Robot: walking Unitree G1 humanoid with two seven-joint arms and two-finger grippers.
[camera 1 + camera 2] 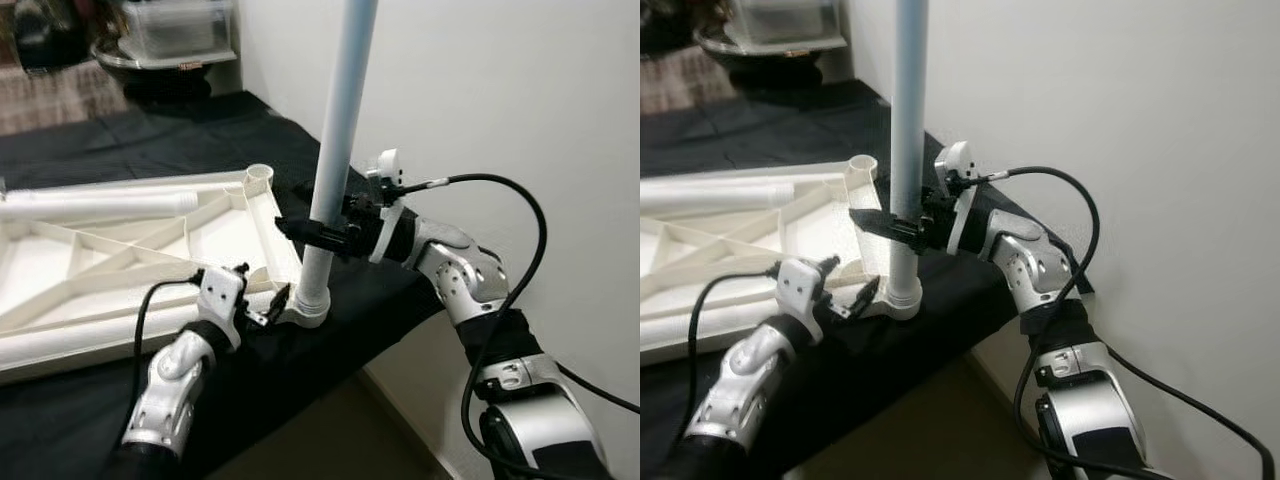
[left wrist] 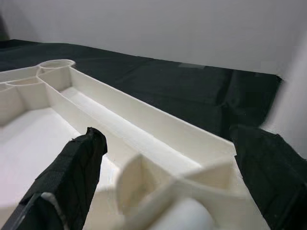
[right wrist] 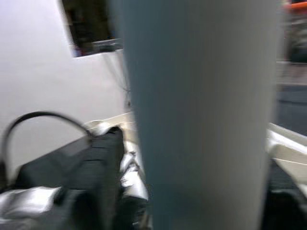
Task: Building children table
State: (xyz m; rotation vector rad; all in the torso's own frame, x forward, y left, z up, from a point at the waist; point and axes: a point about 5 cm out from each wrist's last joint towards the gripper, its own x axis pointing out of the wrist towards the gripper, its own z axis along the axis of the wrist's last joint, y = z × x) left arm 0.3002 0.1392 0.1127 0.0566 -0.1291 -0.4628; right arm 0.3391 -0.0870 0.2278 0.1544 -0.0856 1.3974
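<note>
A white children's table top (image 1: 262, 222) lies upside down on a black cloth, its ribbed underside showing. A pale blue leg (image 1: 336, 150) stands upright in the near right corner socket (image 1: 306, 306). My right gripper (image 1: 318, 236) is shut on this leg about a third of the way up; the leg (image 3: 201, 120) looms close in the right wrist view. My left gripper (image 1: 274, 306) is low at the same corner, open, with both of its fingers (image 2: 72, 177) over the frame's near edge. A second leg (image 1: 100, 205) lies across the top.
A white wall (image 1: 500, 100) rises close on the right. The black cloth (image 1: 150, 130) ends at an edge just past the corner, with bare floor (image 1: 330, 430) below. Another socket (image 1: 258, 178) marks the far corner. A clear plastic box (image 1: 180, 25) stands at the back.
</note>
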